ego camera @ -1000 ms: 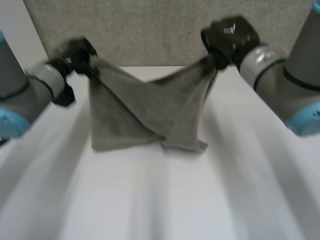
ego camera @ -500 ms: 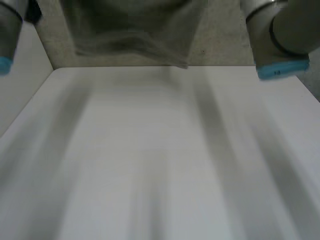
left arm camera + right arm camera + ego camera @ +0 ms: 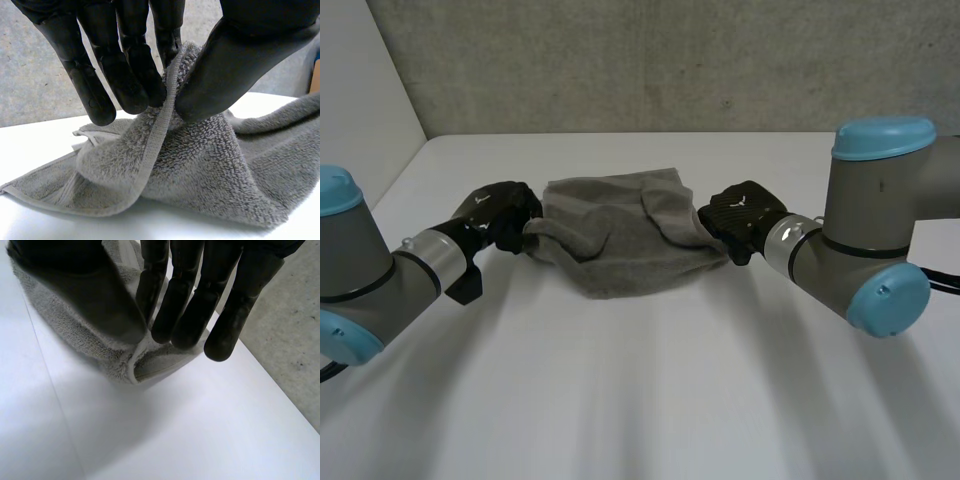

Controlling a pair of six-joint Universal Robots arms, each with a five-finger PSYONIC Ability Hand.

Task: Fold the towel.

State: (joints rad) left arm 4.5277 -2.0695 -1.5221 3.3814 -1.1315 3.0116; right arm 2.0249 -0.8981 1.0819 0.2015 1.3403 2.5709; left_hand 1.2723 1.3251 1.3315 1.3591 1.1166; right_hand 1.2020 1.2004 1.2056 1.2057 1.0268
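Loosely rumpled grey towel point(image 3: 620, 245) (looped pile, hemmed).

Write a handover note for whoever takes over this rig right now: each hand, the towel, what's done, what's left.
Left hand: shut on the towel, pinching its hemmed edge between fingers and thumb at the end on the robot's left.
Right hand: shut on the towel's opposite end, pinching a doubled edge.
Towel: lying on the table between the hands, rumpled, with layers overlapping.
Done: at best a loose first fold.
Left: release, flatten it, finish a neat fold.
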